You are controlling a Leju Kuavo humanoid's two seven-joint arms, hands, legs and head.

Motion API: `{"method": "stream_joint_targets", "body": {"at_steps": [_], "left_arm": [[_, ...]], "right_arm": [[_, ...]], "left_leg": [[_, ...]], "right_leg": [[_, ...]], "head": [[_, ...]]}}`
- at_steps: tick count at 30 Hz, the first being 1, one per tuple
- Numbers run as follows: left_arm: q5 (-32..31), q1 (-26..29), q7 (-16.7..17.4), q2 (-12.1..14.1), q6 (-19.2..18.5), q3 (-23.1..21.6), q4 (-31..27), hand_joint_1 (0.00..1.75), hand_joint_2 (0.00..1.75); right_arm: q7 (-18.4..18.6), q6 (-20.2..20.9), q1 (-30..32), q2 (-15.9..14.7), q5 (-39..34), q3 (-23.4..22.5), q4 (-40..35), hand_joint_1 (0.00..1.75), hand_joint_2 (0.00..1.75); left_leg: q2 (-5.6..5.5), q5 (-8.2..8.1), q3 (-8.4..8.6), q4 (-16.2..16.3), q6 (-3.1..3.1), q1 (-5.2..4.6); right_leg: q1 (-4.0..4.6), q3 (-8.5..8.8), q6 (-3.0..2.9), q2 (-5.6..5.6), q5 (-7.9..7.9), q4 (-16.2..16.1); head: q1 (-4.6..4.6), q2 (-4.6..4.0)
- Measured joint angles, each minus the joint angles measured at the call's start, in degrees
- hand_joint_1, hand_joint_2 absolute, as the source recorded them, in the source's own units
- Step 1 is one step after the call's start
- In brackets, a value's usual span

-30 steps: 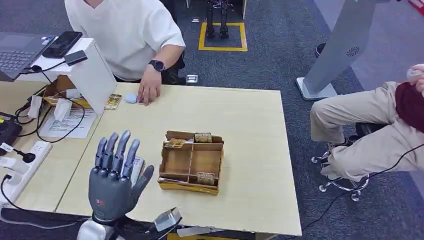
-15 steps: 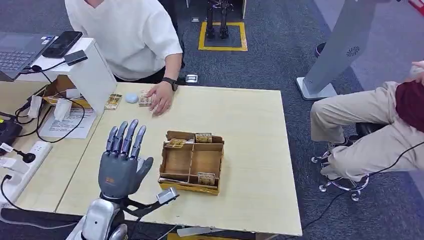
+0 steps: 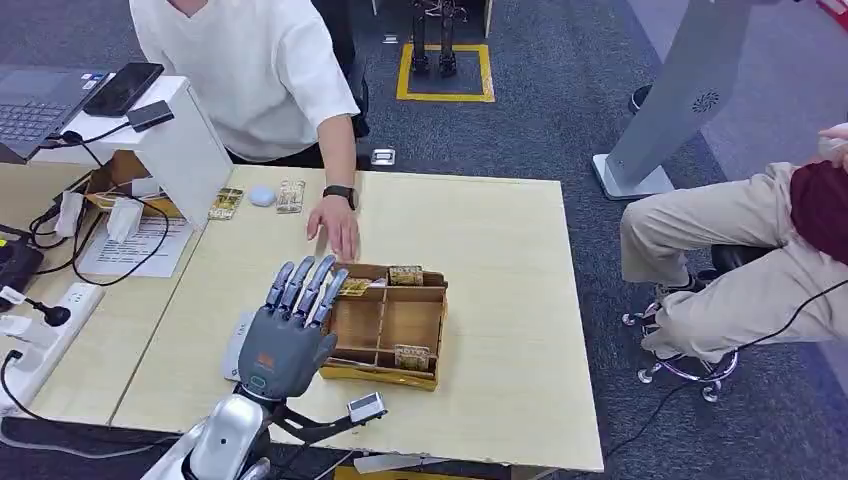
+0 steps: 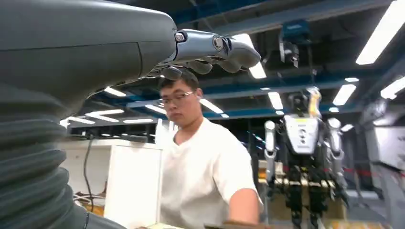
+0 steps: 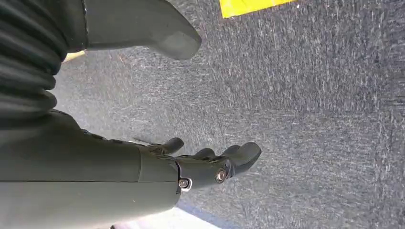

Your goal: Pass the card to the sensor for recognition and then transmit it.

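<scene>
Nearest the camera, left hand (image 3: pixel 285 335) hovers over the worktop (image 3: pixel 500 260) at the tray's (image 3: pixel 383 372) left edge, fingers (image 3: pixel 300 285) extended and slightly apart, holding nothing. Left wrist view agrees: fingers (image 4: pixel 215 47) loosely curled, nothing in them. A flat pale device (image 3: pixel 238 345) sits under the palm, mostly covered; likely the sensor, can't confirm. Right hand (image 5: pixel 205 164) hangs over grey carpet, fingers loosely curled and apart, nothing held.

Tray is a cardboard divided box. Cards stand in it: one at front right (image 3: pixel 411 355), one at back left (image 3: pixel 352 286), one at back right (image 3: pixel 405 274). Fingertips sit just beside the back-left card, not touching as far as visible.

Step, by judgement: reach phase of the pick, nothing grasped, so scan and handover are both ahead. Next move calls for lowering onto one card and pinching its top edge without nudging the tray or catching the divider.

Beyond the tray, a person's hand (image 3: pixel 337 225) rests on the worktop near its back edge, close to the robot's fingertips. Collision risk if both move. Further back, two more cards (image 3: pixel 289 195) (image 3: pixel 226 203) and a small round puck (image 3: pixel 262 196) lie by a white box (image 3: pixel 185 150).

Unclear: which card is the target, card faces too small to read.
</scene>
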Motion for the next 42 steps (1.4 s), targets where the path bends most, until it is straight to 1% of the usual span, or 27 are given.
{"method": "stream_joint_targets", "body": {"at_steps": [3,7,15,19,24,30,39,42], "left_arm": [[0.2,0.15,-1.94,0.0,-2.88,0.0,0.0,0.0,1.75],[0.31,0.31,-2.71,0.0,-4.32,0.0,0.0,0.0,1.75],[0.39,0.38,-2.88,0.0,-4.69,0.0,0.0,0.0,1.75],[1.42,0.4,-2.95,0.0,-6.31,0.0,0.0,0.0,1.75],[1.73,0.41,-2.95,0.0,-6.62,0.0,0.0,0.0,1.75],[2.34,0.4,-3.14,0.0,-7.97,0.0,0.0,0.0,1.75],[2.47,0.4,-3.01,-0.15,-7.69,0.0,-0.09,0.0,1.75],[2.47,0.39,-2.9,-0.61,-7.3,0.0,-0.13,0.0,1.75]], "right_arm": [[-0.07,0.0,0.09,0.0,-0.35,-0.02,0.0,0.0,1.75],[-0.09,0.0,0.27,0.02,-0.48,-0.02,0.0,0.0,1.75],[-0.09,0.0,0.29,0.04,-0.52,-0.02,0.0,0.0,1.75],[-0.09,0.0,0.3,0.04,-0.76,-0.02,0.0,0.0,1.75],[-0.09,0.0,0.31,0.04,-0.94,-0.02,0.0,0.0,1.75],[-0.09,0.0,0.32,0.04,-1.14,-0.02,0.0,0.0,1.75],[-0.09,0.0,0.34,0.07,-1.2,-0.02,0.02,0.0,1.75],[-0.09,0.0,0.33,0.07,-1.2,-0.02,0.02,0.0,1.75]], "left_leg": [[0.0,0.0,0.0,0.0,0.0,0.0],[-0.01,0.0,-0.01,0.0,0.0,0.0],[-0.01,0.0,-0.02,0.0,0.0,-0.01],[-0.01,0.0,-0.02,0.0,0.0,0.0],[-0.01,0.0,-0.01,0.0,0.0,0.0],[-0.01,0.0,-0.02,0.0,0.0,0.0],[-0.01,0.0,-0.01,0.0,0.0,-0.01],[-0.01,0.0,-0.01,0.0,0.0,-0.01]], "right_leg": [[0.0,0.0,0.0,0.0,0.0,0.0],[0.0,0.01,0.0,-0.01,0.0,0.0],[-0.01,0.01,0.0,-0.01,0.0,0.0],[-0.01,0.01,0.0,-0.01,0.0,0.0],[0.0,0.01,0.0,-0.01,0.0,0.0],[0.0,0.01,0.0,-0.01,0.0,0.0],[-0.01,0.01,0.0,-0.01,0.0,0.0],[-0.01,0.01,0.0,-0.01,0.0,0.0]], "head": [[0.0,0.0],[0.0,-0.02],[0.0,-0.02],[0.0,-0.02],[0.0,-0.02],[0.0,0.0],[0.0,-0.02],[0.0,-0.02]]}}
